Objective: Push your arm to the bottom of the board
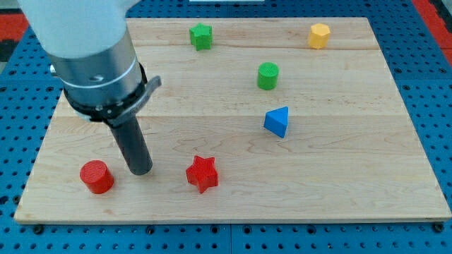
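My tip (142, 170) rests on the wooden board (339, 176) near its lower left, between the red cylinder (96, 176) on its left and the red star (202, 173) on its right, touching neither. The dark rod rises from it to the grey arm body at the view's upper left. A blue triangular block (277, 121) lies right of centre. A green cylinder (268, 75) sits above it. A green star (201, 36) and a yellow hexagonal block (319, 35) lie near the board's top edge.
The board sits on a blue perforated table (431, 85). The board's bottom edge (233, 220) runs just below the red blocks. The arm body hides the board's upper left corner.
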Controlling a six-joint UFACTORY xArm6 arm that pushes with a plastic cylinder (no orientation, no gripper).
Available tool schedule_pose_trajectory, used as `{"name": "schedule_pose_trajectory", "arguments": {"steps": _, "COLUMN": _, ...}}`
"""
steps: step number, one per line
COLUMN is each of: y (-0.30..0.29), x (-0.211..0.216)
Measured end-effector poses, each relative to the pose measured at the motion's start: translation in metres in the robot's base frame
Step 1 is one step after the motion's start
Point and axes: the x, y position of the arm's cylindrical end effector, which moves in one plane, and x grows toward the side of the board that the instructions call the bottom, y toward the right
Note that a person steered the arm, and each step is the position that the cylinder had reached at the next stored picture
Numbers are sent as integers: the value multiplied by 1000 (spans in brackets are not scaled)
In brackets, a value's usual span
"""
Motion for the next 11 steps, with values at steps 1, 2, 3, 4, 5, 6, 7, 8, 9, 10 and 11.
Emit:
{"name": "schedule_pose_trajectory", "arguments": {"steps": 1, "y": -6, "x": 9}}
{"name": "schedule_pose_trajectory", "arguments": {"steps": 2, "y": -19, "x": 10}}
{"name": "schedule_pose_trajectory", "arguments": {"steps": 3, "y": -20, "x": 10}}
{"name": "schedule_pose_trajectory", "arguments": {"steps": 4, "y": -20, "x": 10}}
{"name": "schedule_pose_trajectory", "arguments": {"steps": 5, "y": -20, "x": 12}}
{"name": "schedule_pose_trajectory", "arguments": {"steps": 6, "y": -20, "x": 16}}
{"name": "schedule_pose_trajectory", "arguments": {"steps": 7, "y": -19, "x": 25}}
{"name": "schedule_pose_trajectory", "arguments": {"steps": 8, "y": -19, "x": 37}}
{"name": "schedule_pose_trajectory", "arguments": {"steps": 9, "y": -19, "x": 45}}
{"name": "schedule_pose_trajectory", "arguments": {"steps": 10, "y": -2, "x": 45}}
{"name": "schedule_pose_trajectory", "arguments": {"steps": 11, "y": 19, "x": 45}}
